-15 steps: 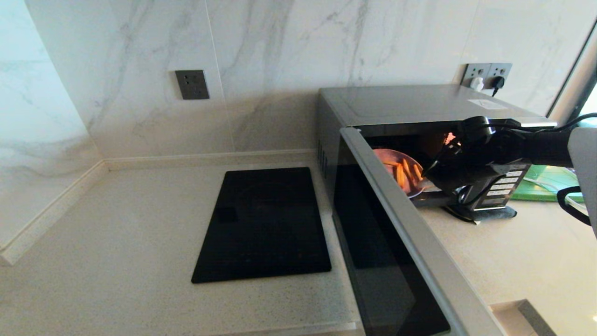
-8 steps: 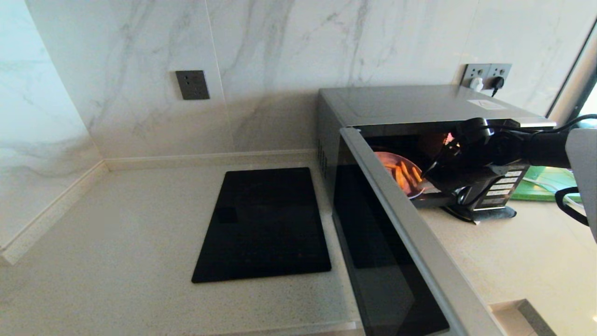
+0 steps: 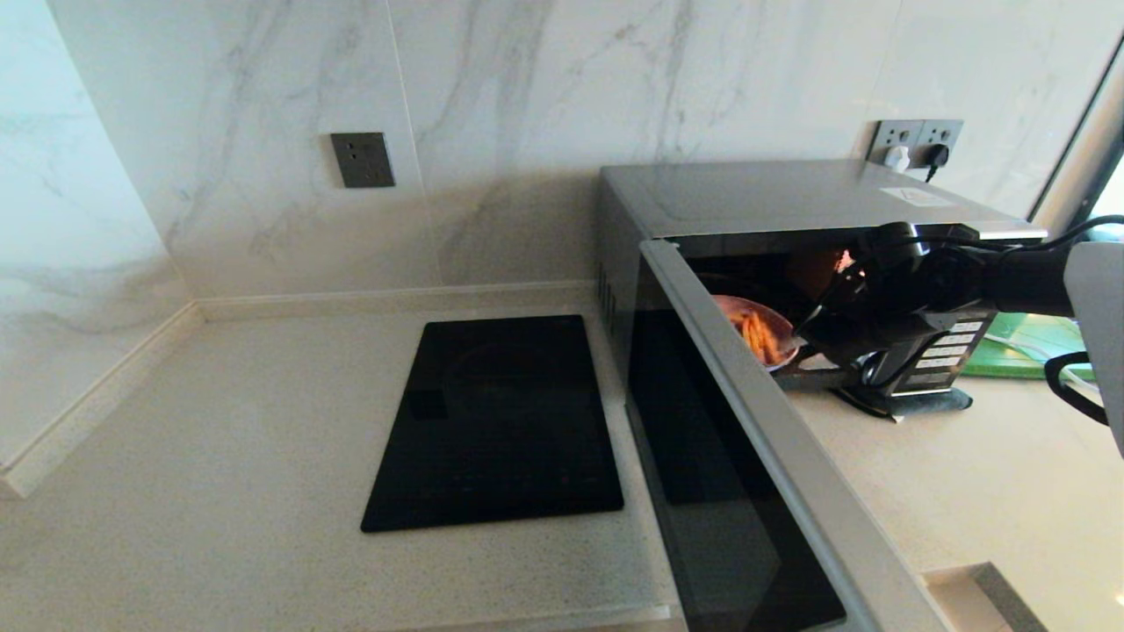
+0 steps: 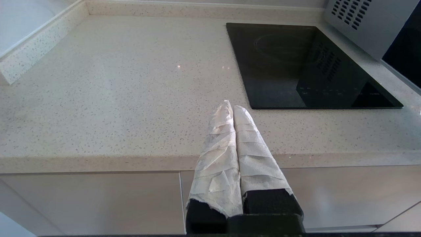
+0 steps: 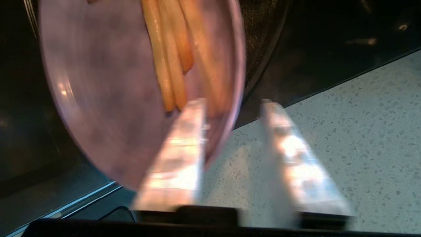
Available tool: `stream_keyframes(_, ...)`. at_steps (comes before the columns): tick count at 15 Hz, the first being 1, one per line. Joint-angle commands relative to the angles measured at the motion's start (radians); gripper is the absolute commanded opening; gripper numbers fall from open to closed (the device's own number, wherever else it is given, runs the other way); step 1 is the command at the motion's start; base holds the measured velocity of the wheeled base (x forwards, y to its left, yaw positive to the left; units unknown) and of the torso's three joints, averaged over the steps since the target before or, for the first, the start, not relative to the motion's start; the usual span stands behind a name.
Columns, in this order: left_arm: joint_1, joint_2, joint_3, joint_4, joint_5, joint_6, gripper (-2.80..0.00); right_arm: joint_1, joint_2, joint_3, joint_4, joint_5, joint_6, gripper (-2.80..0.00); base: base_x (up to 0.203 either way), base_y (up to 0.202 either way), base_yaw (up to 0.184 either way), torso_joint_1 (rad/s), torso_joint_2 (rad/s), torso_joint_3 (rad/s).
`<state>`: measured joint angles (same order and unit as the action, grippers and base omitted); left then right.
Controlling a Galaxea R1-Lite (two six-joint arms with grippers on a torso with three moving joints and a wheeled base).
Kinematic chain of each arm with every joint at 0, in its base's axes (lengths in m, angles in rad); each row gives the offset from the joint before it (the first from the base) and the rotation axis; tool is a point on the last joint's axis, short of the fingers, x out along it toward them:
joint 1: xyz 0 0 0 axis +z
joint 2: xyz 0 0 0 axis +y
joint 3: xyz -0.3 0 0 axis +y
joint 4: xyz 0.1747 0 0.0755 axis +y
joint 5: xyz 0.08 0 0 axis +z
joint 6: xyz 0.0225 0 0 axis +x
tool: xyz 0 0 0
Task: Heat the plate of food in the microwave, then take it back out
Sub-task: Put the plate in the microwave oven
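The silver-grey microwave [image 3: 790,197] stands with its black glass door [image 3: 746,456] swung wide towards me. The lavender plate of food [image 3: 757,338] with golden fries [image 5: 171,56] lies just inside the cavity, near the front sill. My right gripper [image 3: 803,338] reaches into the opening and is open. Its fingers stand apart on either side of the plate [image 5: 108,82] rim, one over the plate and one below it, not pinching. My left gripper [image 4: 232,107], wrapped in white tape, is shut and empty, parked low at the counter's front edge.
A flat black cooktop [image 3: 500,421] is set into the speckled counter left of the microwave. A green cutting board [image 3: 1027,342] lies behind the right arm. Wall sockets [image 3: 918,140] with plugs sit above the microwave. The open door juts over the counter's front.
My right gripper went from shut on the plate's rim to open, letting the plate go. The plate has shifted slightly and lies lower inside the microwave. The left arm has not moved.
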<state>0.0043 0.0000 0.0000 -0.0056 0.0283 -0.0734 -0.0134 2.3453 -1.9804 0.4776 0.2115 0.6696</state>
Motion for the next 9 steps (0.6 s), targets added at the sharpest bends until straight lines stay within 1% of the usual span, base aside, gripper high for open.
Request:
stream_keyframes(1, 0.0, 0.001, 0.0, -0.001, 0.001, 0.0, -2.8, 0.0, 0.002, 0.0, 0.003, 0.0, 0.004, 0.0, 0.0, 0.0, 0.0, 0.0, 0.0, 0.0)
stream_keyframes(6, 0.0, 0.002, 0.0, -0.001, 0.001, 0.0, -2.8, 0.0, -0.025, 0.0, 0.005, 0.0, 0.004, 0.0, 0.0, 0.0, 0.0, 0.0, 0.0, 0.0)
stream_keyframes(9, 0.0, 0.0, 0.0, -0.001, 0.001, 0.0, -2.8, -0.001, -0.124, 0.024, 0.033, 0.0, 0.006, 0.0, 0.0, 0.0, 0.0, 0.0, 0.0, 0.0)
